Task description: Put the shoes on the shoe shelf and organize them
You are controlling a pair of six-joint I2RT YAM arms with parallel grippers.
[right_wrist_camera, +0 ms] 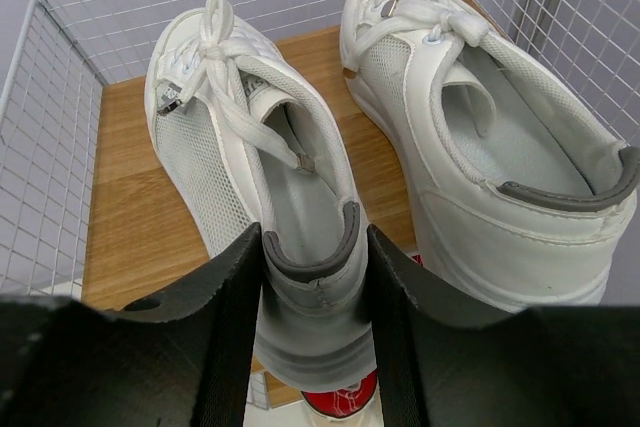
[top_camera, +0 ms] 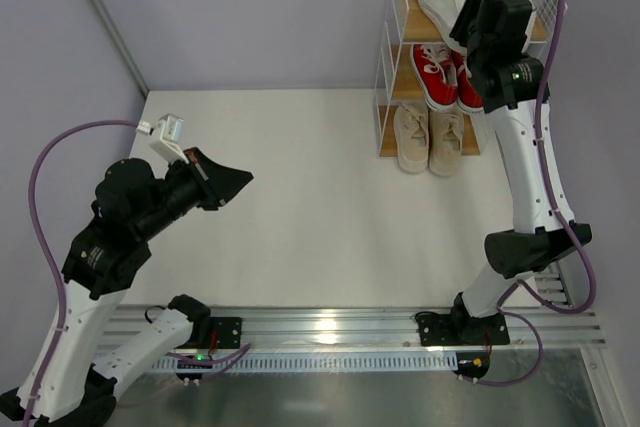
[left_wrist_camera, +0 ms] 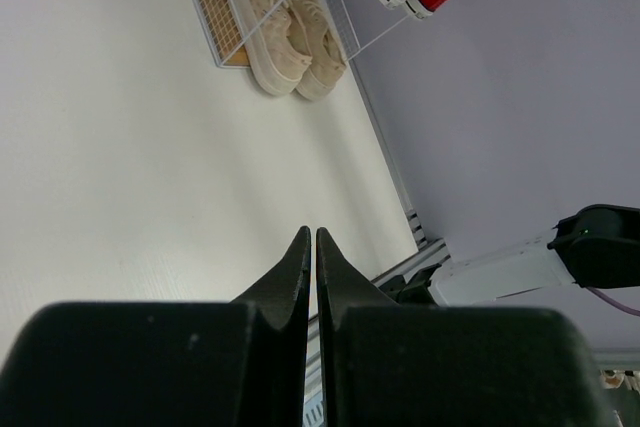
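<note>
On the top board of the shoe shelf (right_wrist_camera: 130, 197), the right gripper (right_wrist_camera: 315, 242) is clamped on the heel of one white sneaker (right_wrist_camera: 240, 157), with its mate (right_wrist_camera: 480, 137) just beside it. The red pair (top_camera: 445, 75) occupies the middle tier and the beige pair (top_camera: 428, 137) the bottom. The left gripper (left_wrist_camera: 311, 239), fingers together, hangs over the tabletop (left_wrist_camera: 120, 177), well apart from the shelf.

White table (top_camera: 320, 207) in front of me: the shelf (top_camera: 388, 97) stands at its far right corner, and the beige pair (top_camera: 412, 135) juts from the lowest tier over the tabletop.
</note>
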